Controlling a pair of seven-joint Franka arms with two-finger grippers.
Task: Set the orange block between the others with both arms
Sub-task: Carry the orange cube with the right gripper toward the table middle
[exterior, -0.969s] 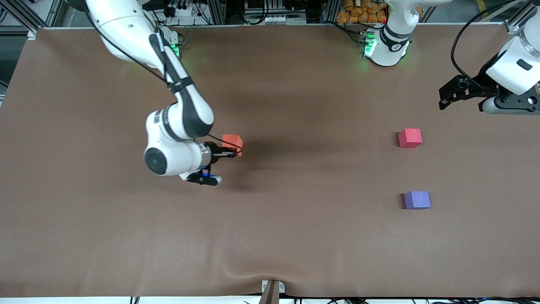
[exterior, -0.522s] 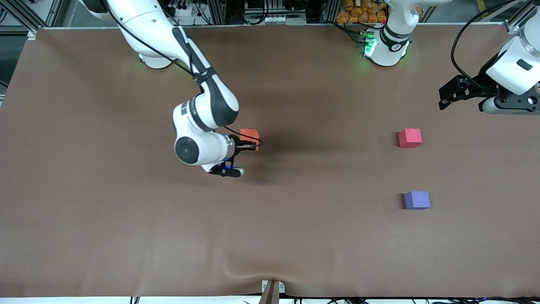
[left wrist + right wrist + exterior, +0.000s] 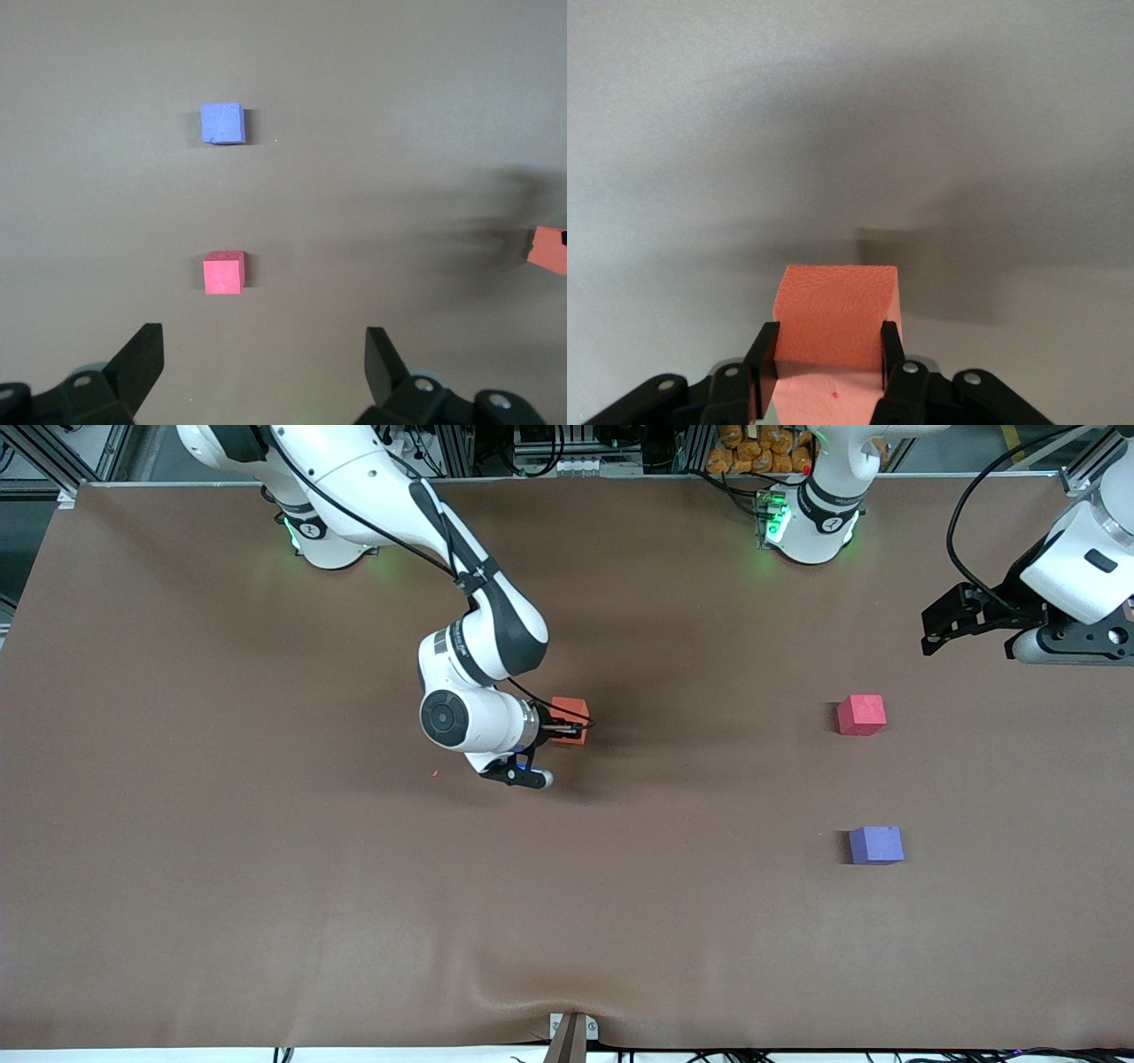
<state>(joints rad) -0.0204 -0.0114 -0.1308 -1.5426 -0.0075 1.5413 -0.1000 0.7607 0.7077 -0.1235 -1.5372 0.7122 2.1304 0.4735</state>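
Note:
My right gripper [image 3: 567, 731] [image 3: 830, 354] is shut on the orange block [image 3: 571, 710] [image 3: 837, 310], which it carries over the middle of the table. The orange block also shows at the rim of the left wrist view [image 3: 549, 249]. The pinkish-red cube [image 3: 861, 715] [image 3: 223, 272] and the purple-blue cube [image 3: 876, 845] [image 3: 221, 123] rest toward the left arm's end, the purple-blue one nearer the front camera, with a gap between them. My left gripper [image 3: 939, 627] [image 3: 264, 359] waits open above the table's edge at that end, nothing between its fingers.
The brown table cover [image 3: 266, 886] spreads all round the cubes. A tiny orange crumb [image 3: 435, 773] lies on the cover beside the right arm's wrist. The arms' bases [image 3: 811, 522] stand at the table's rear edge.
The right arm has carried the orange block steadily toward the left arm's end of the table. The left arm and the two resting cubes have not moved.

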